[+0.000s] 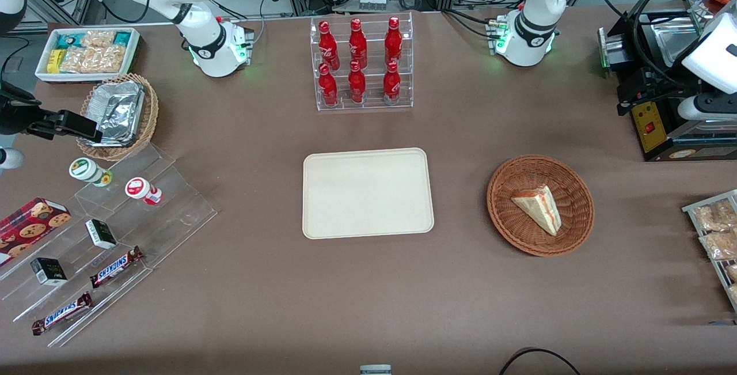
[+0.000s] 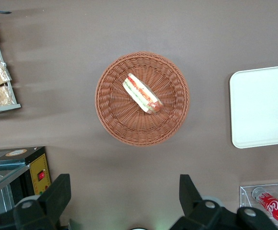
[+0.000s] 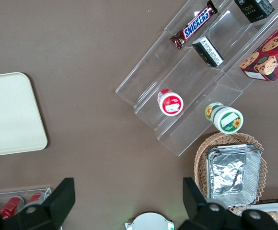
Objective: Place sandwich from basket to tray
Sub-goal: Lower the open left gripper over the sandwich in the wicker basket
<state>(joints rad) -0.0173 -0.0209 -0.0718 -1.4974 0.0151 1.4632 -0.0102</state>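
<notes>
The sandwich (image 1: 540, 206), a pale bread wedge with red-orange and green filling along its edge, lies in the round reddish-brown wicker basket (image 1: 506, 222) toward the working arm's end of the table. Both also show in the left wrist view: the sandwich (image 2: 141, 93) and the basket (image 2: 110, 117). The cream-beige tray (image 1: 367, 193) lies flat and bare beside the basket at the table's middle; its edge shows in the left wrist view (image 2: 261, 108). My left gripper (image 2: 124, 179) is open and empty. It hangs high above the table, farther from the front camera than the basket.
A clear rack of red bottles (image 1: 361, 64) stands farther from the front camera than the tray. A black appliance (image 1: 662, 110) and a rack of packaged snacks (image 1: 717, 231) flank the basket. Stepped acrylic shelves with snacks (image 1: 115, 237), a tan basket of foil containers (image 1: 118, 116) and a white snack bin (image 1: 86, 52) lie toward the parked arm's end.
</notes>
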